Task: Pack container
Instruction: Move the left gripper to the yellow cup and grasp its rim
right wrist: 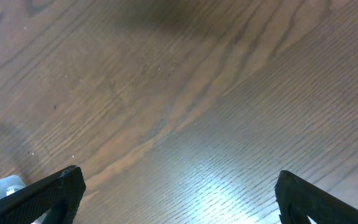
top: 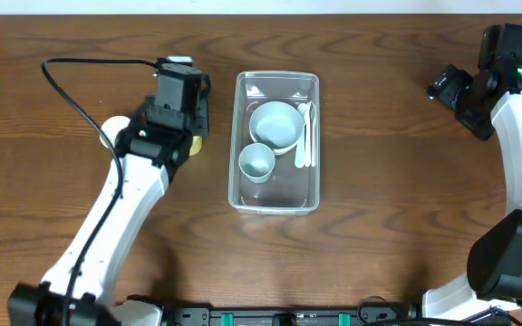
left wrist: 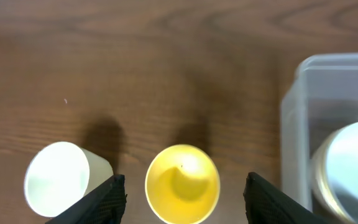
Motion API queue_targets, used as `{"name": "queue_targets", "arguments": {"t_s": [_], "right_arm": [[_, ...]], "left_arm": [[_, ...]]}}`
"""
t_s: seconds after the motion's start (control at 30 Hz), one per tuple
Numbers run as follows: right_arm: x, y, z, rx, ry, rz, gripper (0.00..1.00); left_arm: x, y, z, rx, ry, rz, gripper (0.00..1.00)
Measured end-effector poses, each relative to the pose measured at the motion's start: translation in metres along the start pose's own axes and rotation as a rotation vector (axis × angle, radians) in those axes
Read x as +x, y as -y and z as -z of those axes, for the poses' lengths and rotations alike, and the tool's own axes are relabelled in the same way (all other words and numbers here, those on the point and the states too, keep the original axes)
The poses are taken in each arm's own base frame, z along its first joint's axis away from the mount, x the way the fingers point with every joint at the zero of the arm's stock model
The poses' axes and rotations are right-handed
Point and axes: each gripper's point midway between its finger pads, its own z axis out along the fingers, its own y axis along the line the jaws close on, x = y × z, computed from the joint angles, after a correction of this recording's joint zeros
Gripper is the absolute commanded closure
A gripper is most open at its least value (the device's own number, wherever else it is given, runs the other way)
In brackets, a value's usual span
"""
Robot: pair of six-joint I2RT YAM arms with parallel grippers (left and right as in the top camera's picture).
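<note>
The clear container (top: 275,202) stands at the table's centre and holds a pale bowl (top: 275,124), a pale cup (top: 257,163) and a white spoon (top: 304,134). Its corner shows in the left wrist view (left wrist: 294,106). A yellow cup (left wrist: 182,183) stands below the open fingers of my left gripper (left wrist: 184,193), not gripped. A white cup (left wrist: 58,178) stands just left of it. From overhead my left gripper (top: 178,113) hides most of the yellow cup and part of the white one. My right gripper (right wrist: 176,193) is open and empty over bare wood at the far right (top: 451,86).
A black cable (top: 66,86) loops over the table left of the left arm. The right arm's base (top: 506,258) stands at the right edge. A small white object (right wrist: 5,186) shows at the lower left of the right wrist view.
</note>
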Motion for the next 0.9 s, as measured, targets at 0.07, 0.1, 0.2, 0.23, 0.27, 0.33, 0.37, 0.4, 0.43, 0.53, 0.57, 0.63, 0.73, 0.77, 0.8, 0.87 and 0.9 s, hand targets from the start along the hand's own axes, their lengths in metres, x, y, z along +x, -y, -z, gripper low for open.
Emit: {"name": "queue_targets", "arguments": {"t_s": [0.07, 0.1, 0.2, 0.23, 0.27, 0.33, 0.37, 0.4, 0.43, 0.53, 0.57, 0.63, 0.73, 0.77, 0.8, 0.87, 0.9], "right_arm": [[0.000, 0.000, 0.000, 0.001, 0.000, 0.000, 0.01], [0.000, 0.000, 0.000, 0.000, 0.000, 0.000, 0.01], [0.000, 0.000, 0.000, 0.001, 0.000, 0.000, 0.01], [0.000, 0.000, 0.000, 0.001, 0.000, 0.000, 0.01], [0.000, 0.000, 0.000, 0.001, 0.000, 0.000, 0.01], [0.000, 0.000, 0.000, 0.000, 0.000, 0.000, 0.01], [0.000, 0.000, 0.000, 0.001, 0.000, 0.000, 0.01], [0.000, 0.000, 0.000, 0.000, 0.000, 0.000, 0.01], [0.000, 0.000, 0.000, 0.001, 0.000, 0.000, 0.01], [0.000, 0.000, 0.000, 0.000, 0.000, 0.000, 0.01], [0.000, 0.000, 0.000, 0.000, 0.000, 0.000, 0.01], [0.000, 0.000, 0.000, 0.000, 0.000, 0.000, 0.01], [0.000, 0.000, 0.000, 0.001, 0.000, 0.000, 0.01], [0.000, 0.000, 0.000, 0.001, 0.000, 0.000, 0.01], [0.000, 0.000, 0.000, 0.000, 0.000, 0.000, 0.01], [0.000, 0.000, 0.000, 0.000, 0.000, 0.000, 0.01], [0.000, 0.000, 0.000, 0.001, 0.000, 0.000, 0.01]], "left_arm": [[0.008, 0.001, -0.012, 0.007, -0.040, -0.002, 0.38], [0.013, 0.003, -0.018, 0.013, -0.060, -0.005, 0.38], [0.029, 0.012, -0.036, 0.037, -0.126, -0.020, 0.38], [0.033, 0.014, -0.040, 0.046, -0.144, -0.023, 0.38], [0.039, 0.017, -0.046, 0.053, -0.169, -0.028, 0.38], [0.048, 0.021, -0.052, 0.066, -0.202, -0.034, 0.39], [0.053, 0.022, -0.054, 0.070, -0.219, -0.037, 0.38], [0.057, 0.023, -0.056, 0.073, -0.237, -0.041, 0.39], [0.061, 0.023, -0.058, 0.075, -0.253, -0.043, 0.39], [0.074, 0.024, -0.063, 0.072, -0.301, -0.053, 0.41], [0.078, 0.024, -0.065, 0.071, -0.317, -0.058, 0.44], [0.087, 0.024, -0.069, 0.066, -0.350, -0.064, 0.47], [0.099, 0.023, -0.075, 0.057, -0.393, -0.074, 0.51], [0.102, 0.024, -0.077, 0.057, -0.406, -0.076, 0.55], [0.106, 0.024, -0.079, 0.056, -0.418, -0.075, 0.58], [0.111, 0.024, -0.081, 0.056, -0.437, -0.081, 0.67], [0.112, 0.025, -0.081, 0.058, -0.442, -0.082, 0.69]]}}
